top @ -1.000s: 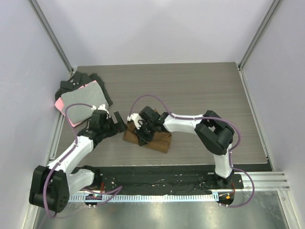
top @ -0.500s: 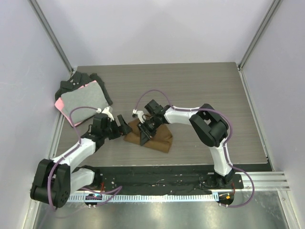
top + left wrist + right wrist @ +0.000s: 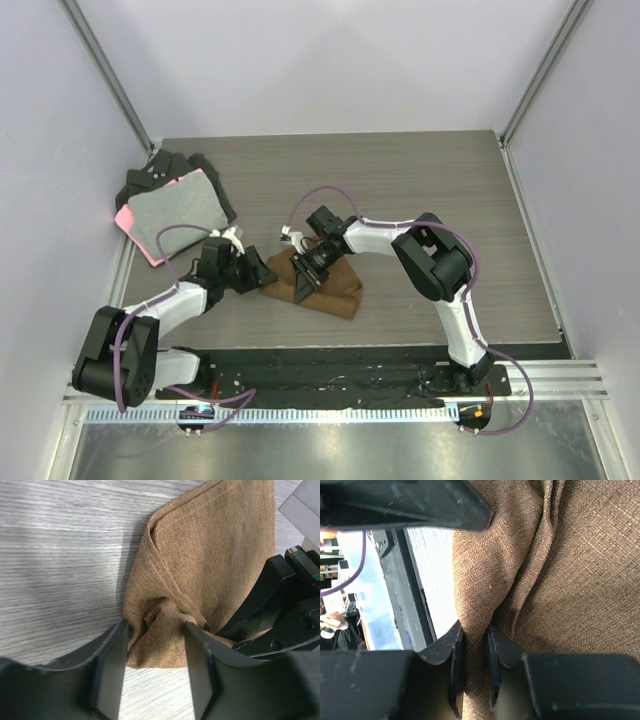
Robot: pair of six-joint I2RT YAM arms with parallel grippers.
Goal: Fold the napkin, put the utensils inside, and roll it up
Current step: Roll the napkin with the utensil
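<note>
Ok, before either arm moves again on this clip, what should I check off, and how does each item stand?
1. Right fingers pinching a fold of the brown fabric napkin: ok.
2. Left fingers straddling the napkin's bunched corner: ok.
3. Left grip fully clamped: not ok, still closing.
4. Any slim black utensil wrapped inside: cannot tell, none visible.
5. Napkin lying flat: not ok, creased and bunched.
6. Grey cloth with pink edge apart from napkin: ok.

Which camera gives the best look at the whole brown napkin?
The top external view: there the napkin lies folded, its outline mostly visible. The left wrist view shows one bunched corner and much of the napkin beyond it, and the right wrist view shows only close-up folds and weave.
</note>
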